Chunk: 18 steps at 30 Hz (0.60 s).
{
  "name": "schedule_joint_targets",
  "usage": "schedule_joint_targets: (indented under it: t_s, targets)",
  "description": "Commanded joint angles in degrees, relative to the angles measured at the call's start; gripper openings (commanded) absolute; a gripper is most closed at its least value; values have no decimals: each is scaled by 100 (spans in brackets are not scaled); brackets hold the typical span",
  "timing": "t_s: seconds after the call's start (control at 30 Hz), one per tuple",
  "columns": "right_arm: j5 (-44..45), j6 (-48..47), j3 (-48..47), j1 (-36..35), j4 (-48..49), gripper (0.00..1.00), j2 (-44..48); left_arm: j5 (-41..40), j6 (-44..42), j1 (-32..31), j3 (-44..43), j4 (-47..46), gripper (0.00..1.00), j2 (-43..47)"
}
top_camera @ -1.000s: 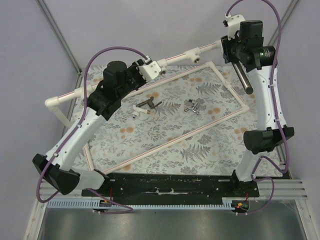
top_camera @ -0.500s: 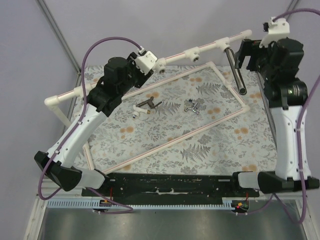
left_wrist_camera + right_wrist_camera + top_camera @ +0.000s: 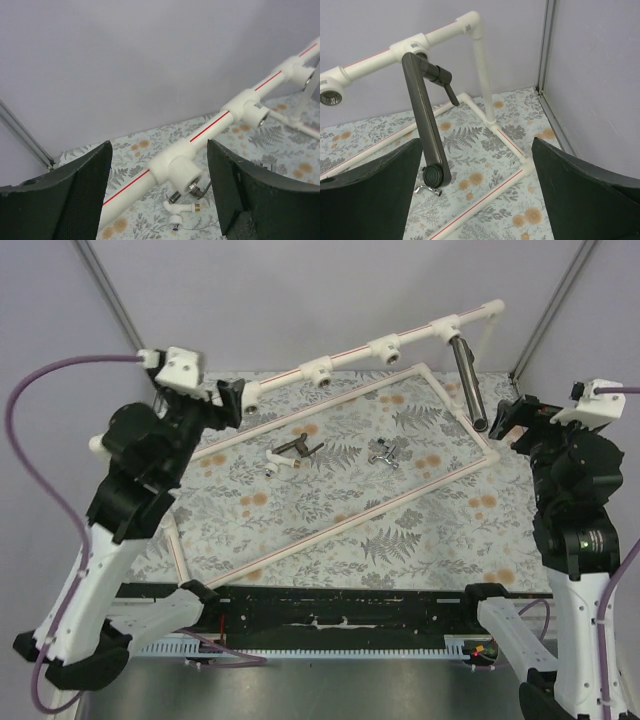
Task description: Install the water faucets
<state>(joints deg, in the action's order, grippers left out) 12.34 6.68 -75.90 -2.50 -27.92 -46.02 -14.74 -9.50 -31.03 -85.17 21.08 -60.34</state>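
The long dark faucet [image 3: 468, 380] [image 3: 422, 115] hangs from the right-hand socket of the white pipe frame [image 3: 350, 352] [image 3: 370, 57], tube pointing down. The short dark faucet and a white one lie on the mat. To their right lies the silver cross-handled faucet [image 3: 385, 453] [image 3: 427, 189], half hidden behind the tube in the right wrist view. My left gripper [image 3: 235, 395] [image 3: 159, 147] is open, just short of an empty socket [image 3: 187, 177] second from the rail's left end. My right gripper [image 3: 508, 416] [image 3: 476, 145] is open, apart from the long faucet.
The frame's lower rectangle [image 3: 330, 530] lies on the fern-patterned mat [image 3: 400, 510]. Grey walls and metal corner posts [image 3: 545, 310] close in the back and sides. Two more empty sockets [image 3: 385, 348] sit along the raised rail.
My right gripper let go of the long faucet, opened and drew back to the right. My left gripper opened off the rail and pulled back to the left.
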Motion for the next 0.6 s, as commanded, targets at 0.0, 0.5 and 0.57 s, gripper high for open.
schedule_joint_targets:
  t_s: [0.0,0.5,0.57]
  targets:
    - [94,238,592,-5,24,98,786,-467,800,26,438,-70,80,1109]
    - [189,-35,1789,-400,-223,98,2668,-2401,1169,26,1687,2189,80,3861]
    - [260,27,1772,-400,-318,98,2703,-2507,1283,26,1749,2295,80,4046]
